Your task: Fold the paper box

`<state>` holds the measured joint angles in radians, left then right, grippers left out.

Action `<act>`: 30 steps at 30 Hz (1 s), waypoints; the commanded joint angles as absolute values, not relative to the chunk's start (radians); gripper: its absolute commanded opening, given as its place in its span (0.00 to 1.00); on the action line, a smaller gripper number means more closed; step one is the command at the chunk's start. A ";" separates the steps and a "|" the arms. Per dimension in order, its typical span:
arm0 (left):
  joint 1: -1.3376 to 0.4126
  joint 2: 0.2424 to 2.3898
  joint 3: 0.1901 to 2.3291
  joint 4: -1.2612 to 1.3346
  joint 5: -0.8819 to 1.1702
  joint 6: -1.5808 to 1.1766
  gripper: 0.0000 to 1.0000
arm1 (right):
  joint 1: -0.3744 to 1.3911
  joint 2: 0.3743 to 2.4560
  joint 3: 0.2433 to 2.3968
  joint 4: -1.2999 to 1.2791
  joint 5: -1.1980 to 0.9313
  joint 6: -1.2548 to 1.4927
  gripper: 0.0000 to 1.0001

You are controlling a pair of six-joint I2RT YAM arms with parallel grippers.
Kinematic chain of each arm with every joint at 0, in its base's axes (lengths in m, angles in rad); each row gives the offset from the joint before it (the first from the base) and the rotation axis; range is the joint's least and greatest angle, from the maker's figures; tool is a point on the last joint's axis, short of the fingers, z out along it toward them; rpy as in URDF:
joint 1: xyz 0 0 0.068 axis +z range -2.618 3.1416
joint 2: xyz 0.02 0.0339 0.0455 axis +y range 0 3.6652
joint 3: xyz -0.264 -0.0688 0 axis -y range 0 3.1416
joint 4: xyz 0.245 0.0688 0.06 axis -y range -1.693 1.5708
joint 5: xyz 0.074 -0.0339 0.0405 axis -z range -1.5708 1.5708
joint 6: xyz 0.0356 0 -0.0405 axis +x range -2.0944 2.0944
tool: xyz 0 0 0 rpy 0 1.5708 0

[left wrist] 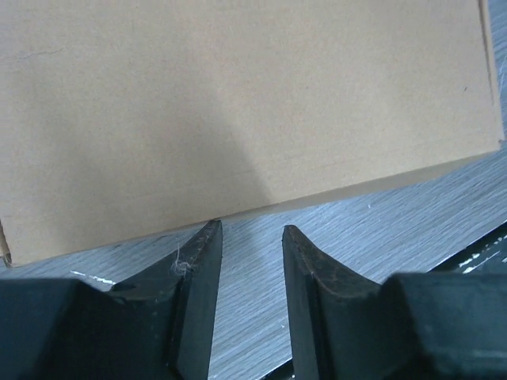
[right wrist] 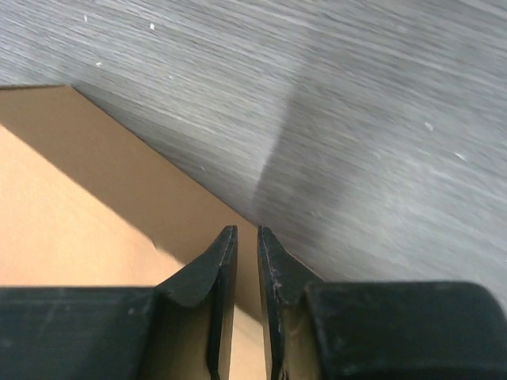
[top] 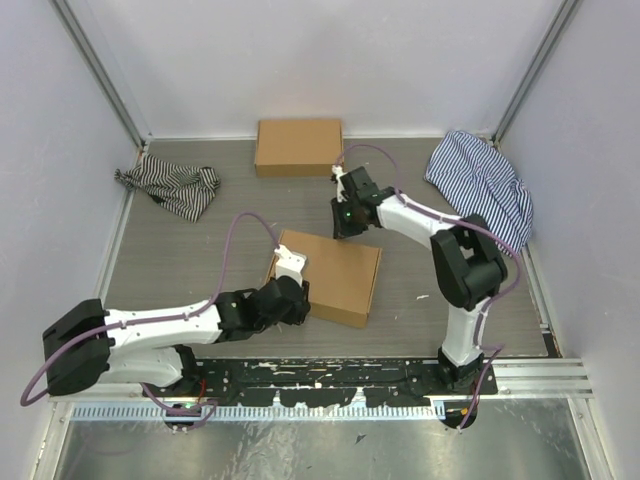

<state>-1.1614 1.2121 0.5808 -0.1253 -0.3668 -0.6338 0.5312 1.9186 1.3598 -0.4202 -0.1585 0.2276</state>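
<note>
The paper box point(top: 335, 272) lies as a closed, flat brown cardboard shape in the middle of the table. My left gripper point(top: 298, 300) is low at its near left edge. In the left wrist view the left gripper point(left wrist: 252, 229) is open, with only table between its fingers and its tips just short of the paper box point(left wrist: 238, 103). My right gripper point(top: 345, 226) hovers at the box's far edge. In the right wrist view the right gripper point(right wrist: 246, 229) has its jaws a narrow slit apart, pinching nothing, over the far edge of the paper box point(right wrist: 71, 214).
A second neat brown cardboard box point(top: 298, 147) sits against the back wall. A striped cloth point(top: 172, 186) lies bunched at the back left and another striped cloth point(top: 482, 185) at the back right. White walls enclose three sides. A black rail point(top: 320, 375) runs along the near edge.
</note>
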 commanded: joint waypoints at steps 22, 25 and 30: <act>-1.452 1.588 0.772 0.180 -0.342 -0.554 0.32 | 0.369 1.727 1.285 -0.449 0.000 0.348 0.26; -1.453 1.626 0.784 0.188 -0.404 -0.561 0.31 | 0.369 1.745 1.239 -0.420 -0.045 0.347 0.25; -1.449 1.709 0.851 0.148 -0.518 -0.533 0.31 | 0.370 1.786 1.204 -0.379 -0.148 0.330 0.23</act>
